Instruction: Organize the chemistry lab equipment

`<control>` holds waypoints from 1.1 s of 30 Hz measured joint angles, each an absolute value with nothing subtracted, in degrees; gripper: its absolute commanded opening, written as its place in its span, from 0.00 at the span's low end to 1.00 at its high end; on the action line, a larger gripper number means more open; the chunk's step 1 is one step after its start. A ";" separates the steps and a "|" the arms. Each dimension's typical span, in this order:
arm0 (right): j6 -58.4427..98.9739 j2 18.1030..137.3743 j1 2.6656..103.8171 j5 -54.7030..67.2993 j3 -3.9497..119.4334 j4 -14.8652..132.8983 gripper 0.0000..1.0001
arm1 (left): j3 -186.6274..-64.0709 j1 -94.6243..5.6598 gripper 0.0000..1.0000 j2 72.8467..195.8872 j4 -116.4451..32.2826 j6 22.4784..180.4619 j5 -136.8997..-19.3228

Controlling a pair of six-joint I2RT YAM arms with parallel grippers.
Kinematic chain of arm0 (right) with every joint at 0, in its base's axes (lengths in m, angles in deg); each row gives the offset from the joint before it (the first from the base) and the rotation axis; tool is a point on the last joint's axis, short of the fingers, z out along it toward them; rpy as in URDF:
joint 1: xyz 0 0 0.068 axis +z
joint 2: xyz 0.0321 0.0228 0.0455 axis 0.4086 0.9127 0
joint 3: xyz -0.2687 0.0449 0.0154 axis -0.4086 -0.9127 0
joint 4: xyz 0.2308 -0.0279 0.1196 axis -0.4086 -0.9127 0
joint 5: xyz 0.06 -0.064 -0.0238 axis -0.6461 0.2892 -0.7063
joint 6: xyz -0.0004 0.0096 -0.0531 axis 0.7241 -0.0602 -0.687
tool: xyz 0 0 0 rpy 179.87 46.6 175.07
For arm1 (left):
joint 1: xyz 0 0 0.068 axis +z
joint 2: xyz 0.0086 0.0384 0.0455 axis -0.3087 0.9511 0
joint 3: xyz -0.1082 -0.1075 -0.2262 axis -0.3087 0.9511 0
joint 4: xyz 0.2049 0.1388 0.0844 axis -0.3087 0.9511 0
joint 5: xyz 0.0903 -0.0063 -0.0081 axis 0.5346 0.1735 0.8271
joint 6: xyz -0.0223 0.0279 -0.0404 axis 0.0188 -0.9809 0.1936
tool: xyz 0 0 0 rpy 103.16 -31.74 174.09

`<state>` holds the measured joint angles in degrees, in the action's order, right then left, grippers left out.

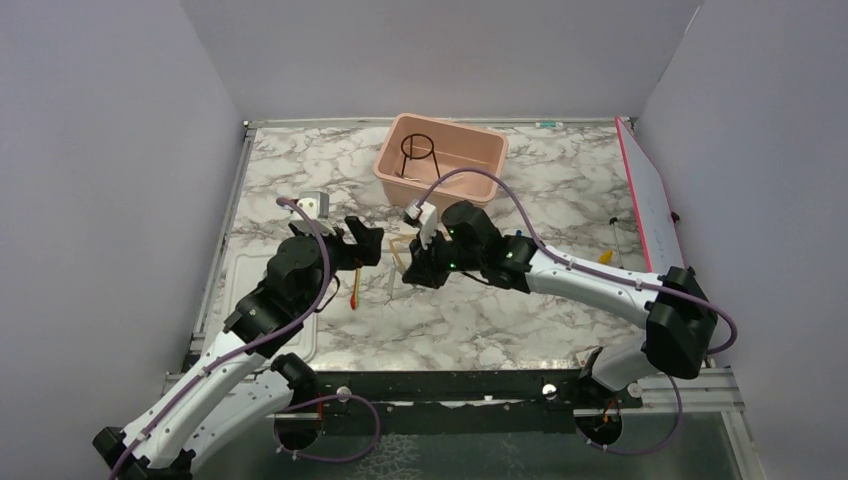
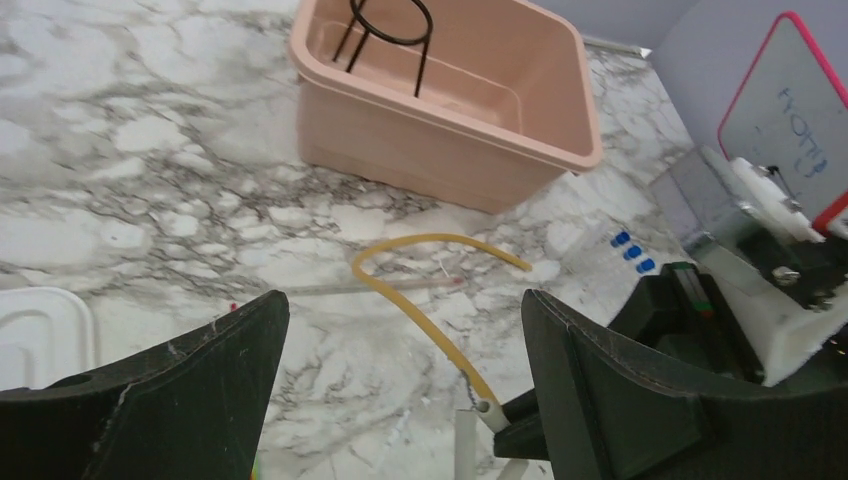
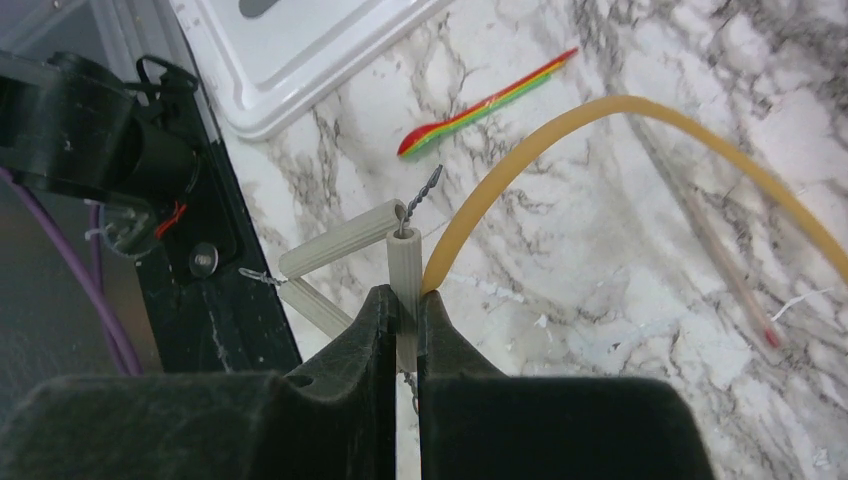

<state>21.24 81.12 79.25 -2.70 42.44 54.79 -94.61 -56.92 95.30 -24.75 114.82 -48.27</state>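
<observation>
Marble tabletop (image 1: 480, 320), pink tub (image 2: 430, 150) behind tan tube (image 3: 620, 102), white lid (image 2: 40, 325) at left

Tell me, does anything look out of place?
The ring stand and a small tan piece are in the pink tub. The yellow tube sprawls on the table, one end seemingly pinched with a cream piece in the right gripper.

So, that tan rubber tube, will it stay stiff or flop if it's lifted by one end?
Probably floppy: the tan rubber tube lies in a loose, hooked curve rather than straight. Lifted by one end, the rest would likely sag and drag behind.
</observation>
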 measured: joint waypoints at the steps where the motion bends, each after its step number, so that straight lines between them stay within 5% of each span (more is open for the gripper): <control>1: 21.02 81.50 79.25 -3.36 43.01 52.98 0.02 | -94.41 -56.92 0.88 95.43 -24.08 116.63 -49.80; 14: 25.51 88.75 79.25 -0.41 43.47 21.57 0.03 | -90.54 -56.92 0.89 96.74 -22.20 128.44 -51.72; 25: 28.00 86.11 79.25 4.18 38.92 19.12 0.09 | -88.80 -56.92 0.89 100.17 -23.20 131.23 -51.85; 33: 29.18 86.13 79.25 6.02 36.30 21.05 0.34 | -88.73 -56.92 0.89 100.17 -23.31 131.43 -51.83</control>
<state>29.18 86.13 79.25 6.02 36.30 21.05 -88.73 -56.92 100.17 -23.31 131.43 -51.83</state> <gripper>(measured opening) 0.247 0.887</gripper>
